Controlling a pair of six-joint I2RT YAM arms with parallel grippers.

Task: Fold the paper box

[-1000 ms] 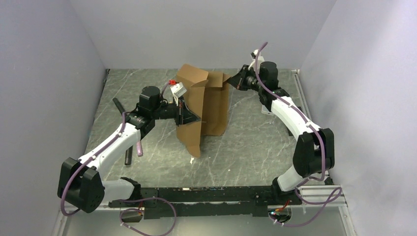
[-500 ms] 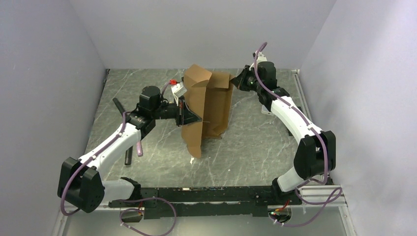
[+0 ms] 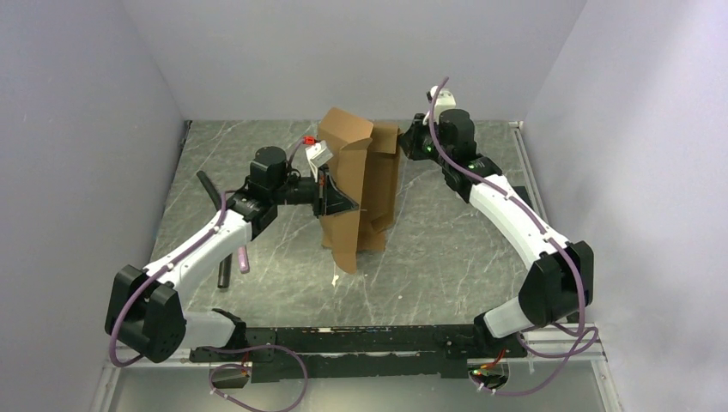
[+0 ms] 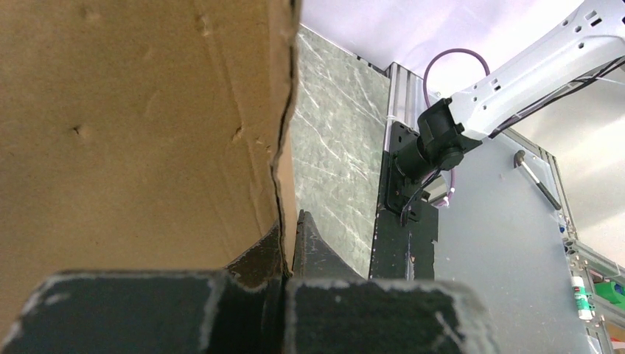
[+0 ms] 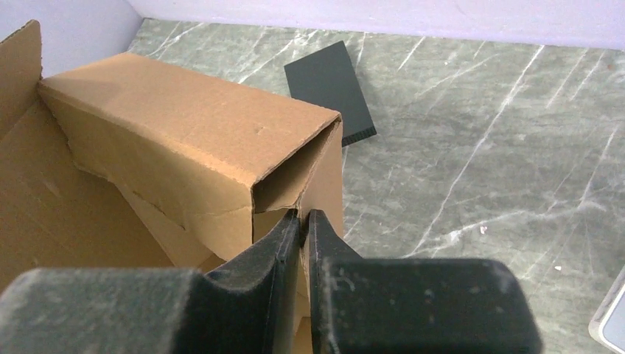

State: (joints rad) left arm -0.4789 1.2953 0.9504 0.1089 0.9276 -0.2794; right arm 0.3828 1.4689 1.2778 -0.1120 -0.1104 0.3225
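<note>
The box [image 3: 356, 193] stands on edge at the middle of the table [image 3: 446, 257], a little toward 12 o'clock. It is half folded, with its panels upright and one long flap reaching down toward 6 o'clock. The left gripper [image 3: 330, 196] meets the box at its 9 o'clock side. In the left wrist view its jaws are pressed together on a cardboard edge that runs down between them, so it grips the box. The right gripper [image 3: 402, 142] is at the box's top corner, at about 1 o'clock. In the right wrist view its jaws stand only a thin slit apart, with the tips against the wall edge of an open-ended, tube-like folded part. I cannot tell whether they clamp the cardboard. In that view a flat black slab [image 5: 329, 90] lies on the table at 12 o'clock, just beyond the box's far corner.
</note>
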